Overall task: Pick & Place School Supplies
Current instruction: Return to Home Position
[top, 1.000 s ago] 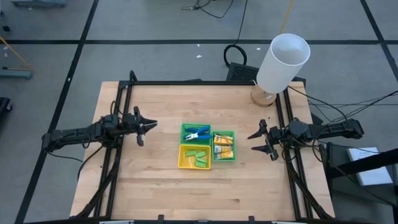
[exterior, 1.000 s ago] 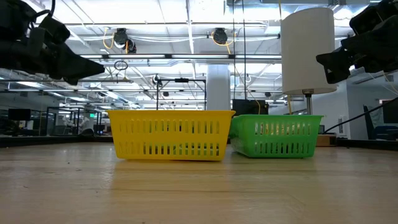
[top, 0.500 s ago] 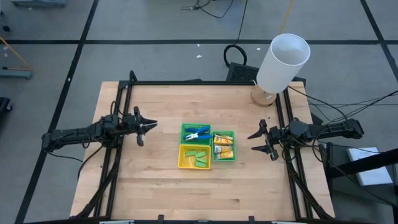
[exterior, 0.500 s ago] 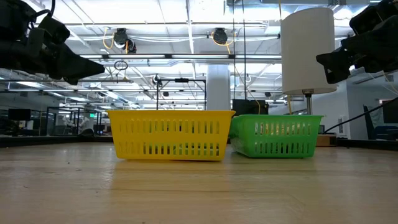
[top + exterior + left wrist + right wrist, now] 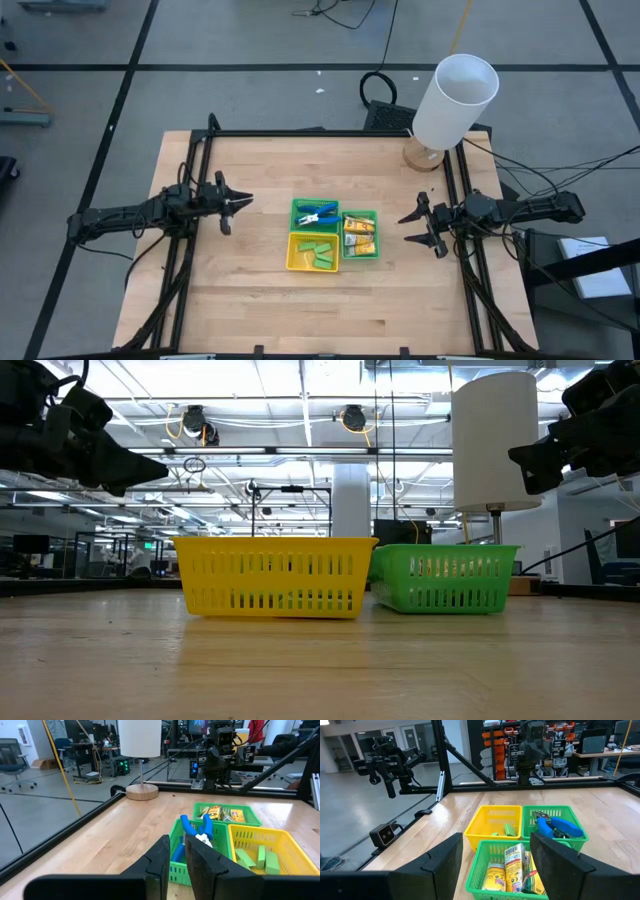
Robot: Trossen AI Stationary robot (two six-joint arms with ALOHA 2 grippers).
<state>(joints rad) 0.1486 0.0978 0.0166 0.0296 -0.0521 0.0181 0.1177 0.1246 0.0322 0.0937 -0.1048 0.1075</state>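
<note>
- Nothing has moved since the earlier frames: both arms and all trays sit as they did.
- left gripper hangs over the table's left-centre in the high view. Its wrist view shows the fingers almost together, only a slit between them, nothing held.
- right gripper is at right-centre, mirrored. Its fingers are partly open and empty.
- Supplies sit in three touching trays at frame centre, well apart from both grippers.
- light-green sticks: short blocky pieces lying loose in the yellow tray, lowest of the cluster.
- yellow-orange packets: small, with dark print, piled in the right green tray.
- blue-handled pliers: bright blue grips, pale jaws, in the upper green tray.
- white cylinder stands on a round wooden base at the table's upper right corner.
- Hard to read: item counts. The pliers overlap, the packets are stacked, and the sticks are partly hidden behind the tray wall in the left wrist view.
- Low view: slotted tray walls hide the contents, the upper green tray is hidden behind the other two, and both arms are cut off at the top corners.
</note>
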